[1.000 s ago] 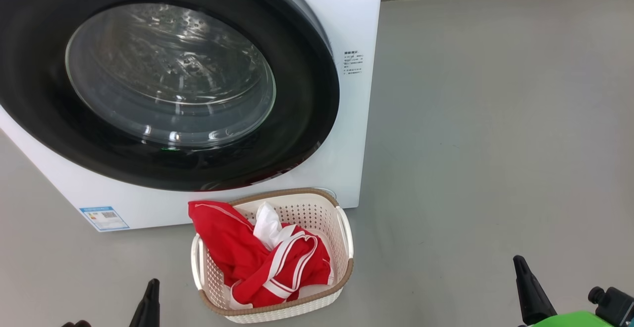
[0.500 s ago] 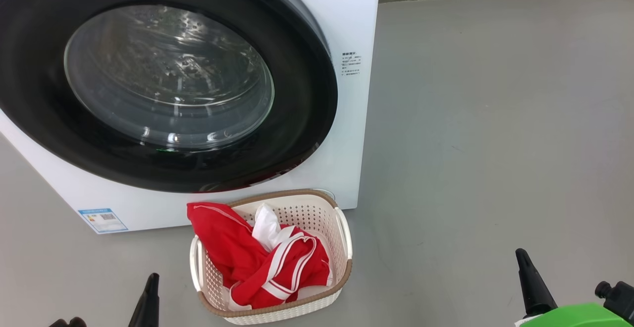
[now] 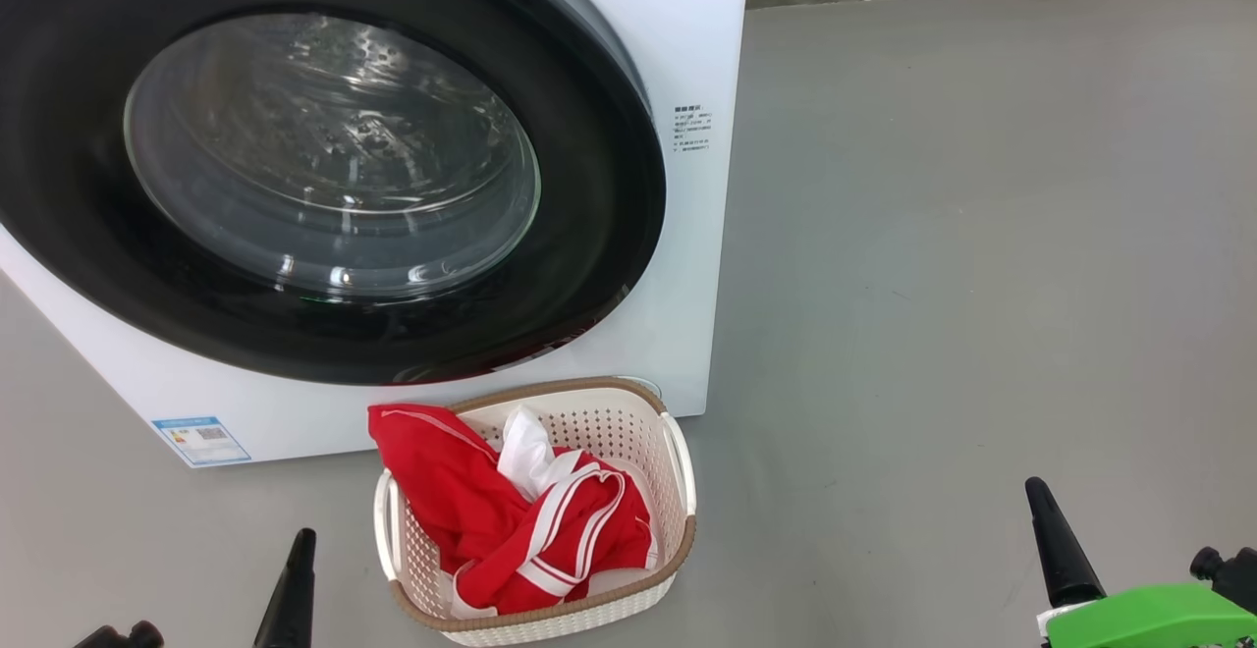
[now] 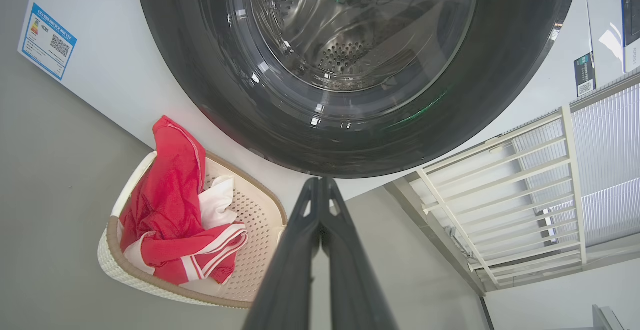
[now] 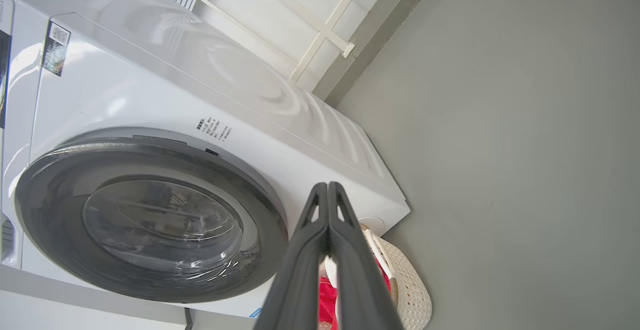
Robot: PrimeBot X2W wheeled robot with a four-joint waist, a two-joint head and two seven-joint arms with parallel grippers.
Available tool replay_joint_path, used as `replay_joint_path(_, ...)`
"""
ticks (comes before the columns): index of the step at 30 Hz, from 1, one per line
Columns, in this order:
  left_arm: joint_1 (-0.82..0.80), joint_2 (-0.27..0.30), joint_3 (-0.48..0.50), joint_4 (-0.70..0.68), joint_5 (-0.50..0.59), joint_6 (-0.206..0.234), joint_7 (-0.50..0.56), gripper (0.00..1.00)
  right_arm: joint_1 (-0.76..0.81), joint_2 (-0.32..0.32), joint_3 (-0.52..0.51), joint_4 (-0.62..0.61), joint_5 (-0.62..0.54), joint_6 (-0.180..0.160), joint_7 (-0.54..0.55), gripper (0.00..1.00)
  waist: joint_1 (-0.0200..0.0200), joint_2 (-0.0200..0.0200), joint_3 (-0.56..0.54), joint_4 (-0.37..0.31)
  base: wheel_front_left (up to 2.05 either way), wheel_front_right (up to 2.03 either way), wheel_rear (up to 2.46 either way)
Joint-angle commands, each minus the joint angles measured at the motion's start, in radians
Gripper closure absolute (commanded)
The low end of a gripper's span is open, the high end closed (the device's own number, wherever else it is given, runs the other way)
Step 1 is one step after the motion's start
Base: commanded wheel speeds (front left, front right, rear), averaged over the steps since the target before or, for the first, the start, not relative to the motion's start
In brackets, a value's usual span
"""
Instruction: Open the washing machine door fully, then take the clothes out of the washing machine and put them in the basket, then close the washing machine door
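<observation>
- One washing machine [image 3: 702, 265], one washing machine door [image 3: 589, 236] closed, one basket [image 3: 609, 427], one heap of red-and-white clothes [image 3: 462, 501], two grippers.
- Plain grey floor [image 3: 982, 285] underneath; white-barred window frame [image 4: 525, 195] beyond the washing machine.
- On the floor just before the washing machine, the basket, clothes inside, one fold over its rim.
- Just beside the basket, left gripper [image 3: 300, 560]; well apart from it, right gripper [image 3: 1046, 520]; fingers of both pressed together, pinching nothing.
</observation>
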Motion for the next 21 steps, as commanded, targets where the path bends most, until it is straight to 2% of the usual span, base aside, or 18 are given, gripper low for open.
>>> replay_joint_path(1,-0.040,0.008,0.027,-0.027,-0.028,-0.004,0.005,1.00,-0.053,-0.018,0.009,-0.028,0.033,0.000,0.005,1.00,-0.0001,0.0000,0.000,0.000,0.00,0.00,0.00)
replay_joint_path(21,-0.066,-0.001,0.044,-0.030,-0.246,-0.005,0.066,1.00,-0.096,-0.024,0.000,-0.031,0.243,-0.001,0.067,1.00,-0.0001,0.0000,-0.005,-0.007,0.00,0.00,0.00)
